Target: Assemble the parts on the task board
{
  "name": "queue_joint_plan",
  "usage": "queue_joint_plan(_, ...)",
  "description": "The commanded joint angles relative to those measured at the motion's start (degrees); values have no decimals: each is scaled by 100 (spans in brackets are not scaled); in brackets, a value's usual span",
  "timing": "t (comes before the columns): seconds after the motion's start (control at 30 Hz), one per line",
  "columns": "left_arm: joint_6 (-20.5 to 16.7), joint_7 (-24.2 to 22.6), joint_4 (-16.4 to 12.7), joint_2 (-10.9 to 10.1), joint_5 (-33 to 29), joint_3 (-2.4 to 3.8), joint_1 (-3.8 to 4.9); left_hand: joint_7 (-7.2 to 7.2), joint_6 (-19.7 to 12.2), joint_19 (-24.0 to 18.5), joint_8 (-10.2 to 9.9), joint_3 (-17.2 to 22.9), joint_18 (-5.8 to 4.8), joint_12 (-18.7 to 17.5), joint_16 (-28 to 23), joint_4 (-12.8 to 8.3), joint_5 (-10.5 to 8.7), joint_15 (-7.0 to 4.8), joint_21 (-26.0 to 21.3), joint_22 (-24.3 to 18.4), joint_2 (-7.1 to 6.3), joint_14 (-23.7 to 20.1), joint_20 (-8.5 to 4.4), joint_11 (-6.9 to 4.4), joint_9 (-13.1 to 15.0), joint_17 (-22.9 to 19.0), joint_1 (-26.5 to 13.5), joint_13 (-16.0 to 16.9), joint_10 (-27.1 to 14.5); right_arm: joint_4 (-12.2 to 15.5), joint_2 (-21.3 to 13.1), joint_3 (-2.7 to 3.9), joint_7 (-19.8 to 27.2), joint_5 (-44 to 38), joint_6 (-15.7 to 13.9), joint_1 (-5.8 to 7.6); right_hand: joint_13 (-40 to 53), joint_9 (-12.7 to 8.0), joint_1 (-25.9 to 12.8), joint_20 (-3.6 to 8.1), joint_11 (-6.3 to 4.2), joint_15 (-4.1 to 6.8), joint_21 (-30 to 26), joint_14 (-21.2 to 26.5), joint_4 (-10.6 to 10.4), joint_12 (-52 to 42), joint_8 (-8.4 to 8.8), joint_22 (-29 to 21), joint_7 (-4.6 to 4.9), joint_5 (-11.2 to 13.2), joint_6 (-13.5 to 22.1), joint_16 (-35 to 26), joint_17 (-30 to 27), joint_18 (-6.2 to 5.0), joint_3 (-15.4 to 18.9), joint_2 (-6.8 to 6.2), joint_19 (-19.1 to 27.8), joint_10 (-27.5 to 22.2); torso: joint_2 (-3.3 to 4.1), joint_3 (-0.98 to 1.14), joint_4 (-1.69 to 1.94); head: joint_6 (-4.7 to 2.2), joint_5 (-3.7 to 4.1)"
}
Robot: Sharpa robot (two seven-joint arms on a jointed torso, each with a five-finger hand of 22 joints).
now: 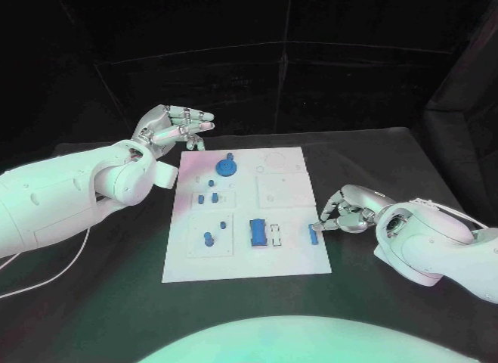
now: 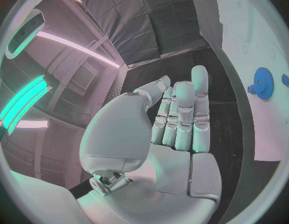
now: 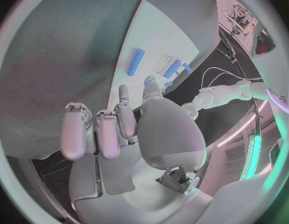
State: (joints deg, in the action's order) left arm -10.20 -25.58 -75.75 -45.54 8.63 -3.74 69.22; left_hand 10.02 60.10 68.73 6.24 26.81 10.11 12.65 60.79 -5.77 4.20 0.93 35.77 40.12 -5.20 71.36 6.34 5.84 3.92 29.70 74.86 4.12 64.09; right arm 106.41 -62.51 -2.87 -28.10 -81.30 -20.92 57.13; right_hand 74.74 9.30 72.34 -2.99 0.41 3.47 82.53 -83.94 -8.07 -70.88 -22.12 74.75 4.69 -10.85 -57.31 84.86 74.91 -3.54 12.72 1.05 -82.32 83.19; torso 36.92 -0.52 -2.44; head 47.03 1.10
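I keep my right hand (image 1: 347, 212) high, its fingers (image 1: 327, 221) curled above the slim blue bar (image 1: 313, 234) at the task board's (image 1: 249, 261) edge, pinch unclear, while my left hand (image 1: 172, 125) waits empty, fingers loosely together.

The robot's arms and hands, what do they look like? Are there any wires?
Both arms are fat, smooth and white, with rounded shells. The left arm has small dark dots on its shell and a thin white cable hanging beneath it. The right arm ends in a round, ringed wrist. The left hand and right hand are silver metal, with many jointed fingers.
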Motion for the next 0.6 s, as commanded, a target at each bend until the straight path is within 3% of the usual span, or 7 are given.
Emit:
queue_joint_plan(0.03, 36, -21, -9, 2, -20, 2, 8, 15, -14, -36, 38, -41, 38, 22, -36, 0, -1, -11, -13, -7, 41, -45, 14, 2, -4, -7, -8, -7, -25, -44, 87, -1, -290, -327, 337, -19, 5, 10, -75, 8, -22, 10, 10, -369, -6, 5, 26, -9, 3, -23, -47, -10, 252, 21, 46, 4, 12, -5, 6, -8, 5, 4, 1)
queue_joint_plan(0.27, 52, -23, 2, 7, -20, -3, 4, 15, -14, -36, 38, -41, 38, 22, -36, 0, -1, -11, -13, -7, 41, -45, 14, 2, -4, -7, -8, -7, -25, -145, 323, -3, -313, -363, 383, -115, 13, 16, -71, 10, -27, 13, 11, -370, -12, -3, 24, -6, -2, -26, -61, -8, 257, 21, 51, 10, 11, -1, 7, -2, 0, 13, -21)
queue_joint_plan(0.4, 56, -23, 7, 6, -20, -5, 3, 15, -14, -36, 38, -41, 38, 22, -36, 0, -1, -11, -13, -7, 41, -45, 14, 2, -4, -7, -8, -7, -25, -183, 385, -3, -345, -367, 452, -159, 16, 32, -29, 17, -36, 21, 12, -372, -5, -3, 21, -2, -13, -43, -91, -6, 266, 22, 54, 25, 8, 1, 5, -6, 14, 24, -20)
queue_joint_plan(0.6, 57, -21, 12, -1, -20, -8, 1, 15, -14, -36, 38, -41, 38, 22, -36, 0, -1, -11, -13, -7, 41, -45, 14, 2, -4, -7, -8, -7, -25, -198, 446, -3, -400, -412, 604, -218, 27, 81, 113, 36, -58, 40, 11, -375, 51, -6, 10, 1, -36, -101, -162, -4, 277, 22, 54, 58, 6, 6, 4, -8, 0, 31, -35)
